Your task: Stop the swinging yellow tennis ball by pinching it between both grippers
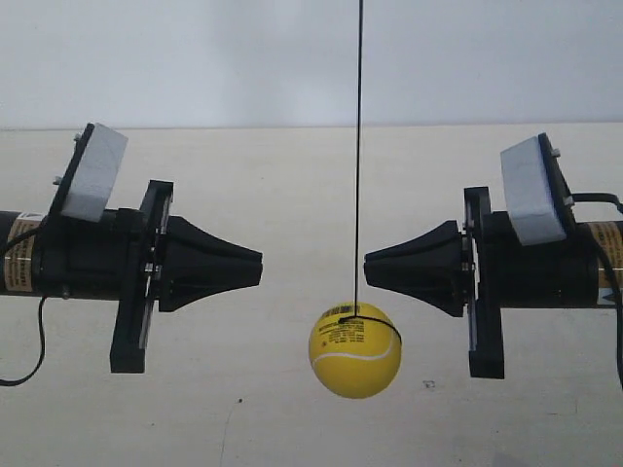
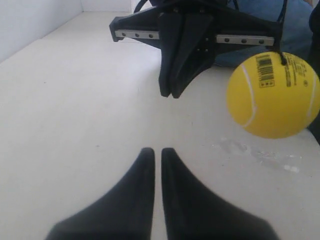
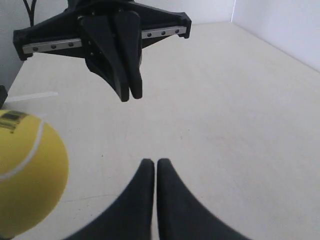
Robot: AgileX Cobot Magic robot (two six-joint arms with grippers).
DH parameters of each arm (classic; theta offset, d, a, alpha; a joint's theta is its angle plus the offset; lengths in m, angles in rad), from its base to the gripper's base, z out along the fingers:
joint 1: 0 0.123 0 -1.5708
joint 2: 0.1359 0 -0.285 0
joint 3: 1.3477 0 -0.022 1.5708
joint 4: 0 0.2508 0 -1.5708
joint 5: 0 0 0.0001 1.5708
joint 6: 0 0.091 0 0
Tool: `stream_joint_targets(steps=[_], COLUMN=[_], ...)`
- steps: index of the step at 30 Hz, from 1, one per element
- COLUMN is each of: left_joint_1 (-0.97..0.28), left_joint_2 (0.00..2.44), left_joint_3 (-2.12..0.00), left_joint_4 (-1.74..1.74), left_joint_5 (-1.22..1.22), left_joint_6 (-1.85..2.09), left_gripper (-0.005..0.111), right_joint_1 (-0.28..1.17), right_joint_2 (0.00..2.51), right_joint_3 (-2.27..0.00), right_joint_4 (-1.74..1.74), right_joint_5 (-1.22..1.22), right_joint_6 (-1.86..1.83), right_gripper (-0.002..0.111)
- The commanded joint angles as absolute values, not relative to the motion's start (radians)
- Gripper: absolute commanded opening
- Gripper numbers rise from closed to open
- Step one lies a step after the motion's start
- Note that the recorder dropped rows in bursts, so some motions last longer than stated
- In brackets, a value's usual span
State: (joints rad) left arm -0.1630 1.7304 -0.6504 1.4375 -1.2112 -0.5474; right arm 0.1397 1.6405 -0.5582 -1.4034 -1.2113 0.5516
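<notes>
Nearest in the left wrist view, the left gripper [image 2: 157, 151] has its two dark fingers pressed together, with only a thin slit between them and nothing inside. The right gripper [image 3: 151, 162] is closed in the same way and also carries nothing.

A little further away hangs the yellow tennis ball [image 1: 355, 350] on its thin string [image 1: 359, 146]. It touches neither tool. In the exterior view it sits lower than the line between the two cone tips, and closer to the tip at that view's right. Under it is the pale table [image 1: 243, 418], and behind is a plain wall.

I judge the ball to be light and a little springy. Because it is round and hangs free, it probably rolls away from any push which is not centred. The best places to press seem to be two opposite points on its widest level, clear of the string and the barcode sticker [image 2: 265, 71].

Counted: one ball, one string, one sticker, two grippers, two fingers on each.
</notes>
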Motion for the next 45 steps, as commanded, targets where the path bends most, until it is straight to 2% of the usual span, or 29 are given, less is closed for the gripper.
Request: stream_joint_targets(steps=[1,15,22,45], left_joint_1=[-0.172,-0.175,-0.209,-0.209], left_joint_2=[1.745,1.772,1.791,1.791], left_joint_3=[-0.671,-0.69,-0.705,-0.705], left_joint_4=[1.433,1.433,1.429,1.425], left_joint_5=[-1.221,-1.221,-1.221,-1.221], left_joint_6=[-0.56,-0.56,-0.553,-0.541], left_gripper=[0.005,0.005,0.005,0.005], right_joint_1=[0.14,0.142,0.219,0.219], right_joint_2=[1.638,1.638,1.638,1.638], right_joint_3=[-0.574,-0.603,-0.607,-0.607], right_joint_4=[-1.403,-1.469,-1.455,-1.428], right_joint_5=[-1.221,-1.221,-1.221,-1.221], right_joint_6=[0.55,0.617,0.589,0.585], right_gripper=[0.0,0.0,0.0,0.0])
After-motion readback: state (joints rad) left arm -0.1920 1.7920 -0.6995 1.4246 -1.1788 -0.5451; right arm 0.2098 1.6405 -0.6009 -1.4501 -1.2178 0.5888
